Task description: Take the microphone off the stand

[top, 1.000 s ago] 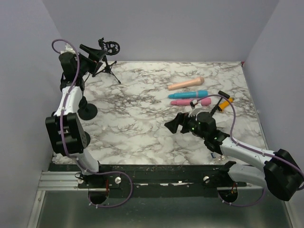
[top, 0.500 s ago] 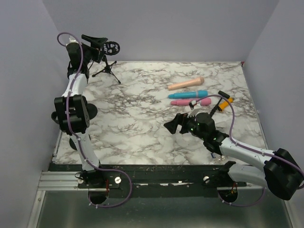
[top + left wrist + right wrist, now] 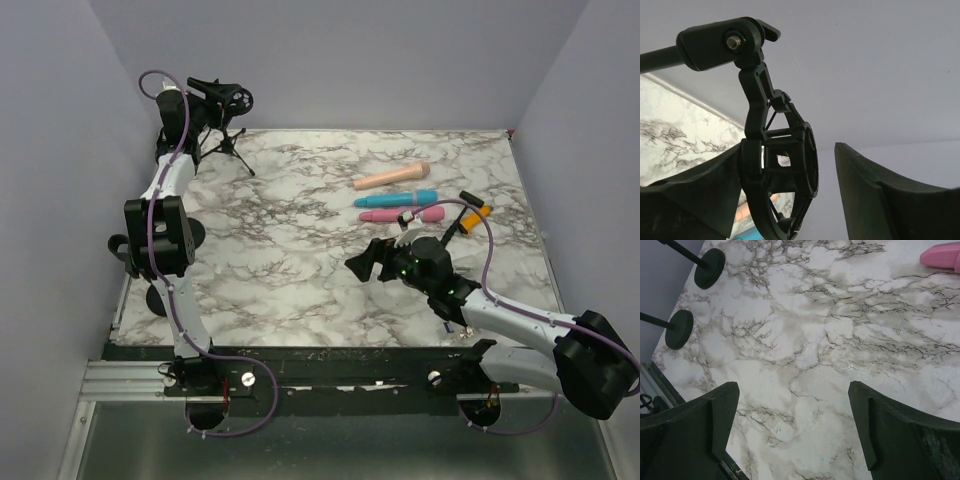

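Note:
The black tripod stand (image 3: 229, 143) is at the table's back left, its round shock mount (image 3: 238, 99) up on the boom. My left gripper (image 3: 213, 91) is raised to it. In the left wrist view the mount (image 3: 800, 145) hangs between my open fingers (image 3: 790, 150), close against the left finger (image 3: 705, 185) and apart from the right one. I see through the ring's middle; the microphone is not visible in it. My right gripper (image 3: 362, 265) hovers open over bare marble (image 3: 792, 387), holding nothing.
Peach (image 3: 391, 178), blue (image 3: 397, 199), pink (image 3: 402, 215) and orange-black (image 3: 468, 217) handheld mics lie at the right rear. Two black round bases (image 3: 710, 267) (image 3: 680, 329) with poles stand by the left edge. Walls close in the back and sides.
My left arm has swung right and slightly down, bringing its jaws around the shock mount, and they have narrowed. The right arm has stayed where it was.

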Controlling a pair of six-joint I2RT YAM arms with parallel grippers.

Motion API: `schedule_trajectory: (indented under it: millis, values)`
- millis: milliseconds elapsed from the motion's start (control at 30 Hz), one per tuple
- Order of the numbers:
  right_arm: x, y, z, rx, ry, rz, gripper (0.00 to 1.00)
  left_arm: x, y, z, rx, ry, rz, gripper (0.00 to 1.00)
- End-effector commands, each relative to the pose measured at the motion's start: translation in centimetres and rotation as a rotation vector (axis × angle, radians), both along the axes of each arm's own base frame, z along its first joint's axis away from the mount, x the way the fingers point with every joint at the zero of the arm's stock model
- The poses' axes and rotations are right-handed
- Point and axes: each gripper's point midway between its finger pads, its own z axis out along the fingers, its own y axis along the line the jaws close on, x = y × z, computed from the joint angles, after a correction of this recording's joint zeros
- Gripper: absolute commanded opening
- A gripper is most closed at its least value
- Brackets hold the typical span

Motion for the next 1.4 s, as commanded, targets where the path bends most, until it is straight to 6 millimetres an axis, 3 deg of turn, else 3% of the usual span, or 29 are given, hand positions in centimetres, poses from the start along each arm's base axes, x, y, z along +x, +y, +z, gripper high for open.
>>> schedule_trajectory:
  millis: [0, 267, 433, 567, 767, 800, 1000, 1200, 1367]
  values:
    - [0.4, 0.0, 0.0, -0.013, -0.025, -0.013, 1.00, 0.0, -0.3, 0.6, -0.010, -0.036, -0.004, 0.64]
    - [0.4, 0.0, -0.1, -0.018, -0.019, -0.015, 1.00, -2.5, -1.2, 3.4, 0.046, -0.080, -0.044, 0.45]
    - [0.7, -0.4, -0.2, -0.026, -0.020, -0.039, 1.00, -5.1, -2.5, 4.2, 0.050, -0.081, -0.080, 0.43]
    - [0.8, -0.4, -0.6, -0.036, -0.013, -0.045, 1.00, -8.1, -5.0, 5.0, 0.041, -0.089, -0.145, 0.43]
    - [1.0, -0.5, -1.0, -0.054, 0.002, -0.056, 1.00, -14.2, -9.3, 5.1, 0.041, -0.087, -0.251, 0.44]
    - [1.0, -0.6, -1.2, -0.059, 0.007, -0.057, 1.00, -15.5, -10.8, 4.7, 0.039, -0.085, -0.290, 0.44]
    - [1.2, -0.8, -0.3, -0.067, 0.021, -0.078, 1.00, -23.1, -15.6, 3.1, 0.037, -0.093, -0.435, 0.44]
    - [0.4, -1.8, 1.4, -0.009, 0.018, -0.115, 1.00, -30.2, -18.4, 1.0, 0.100, -0.107, -0.507, 0.45]
    - [-0.6, -3.1, 1.1, 0.009, 0.055, -0.161, 1.00, -34.8, -20.3, -0.2, 0.135, -0.130, -0.561, 0.46]
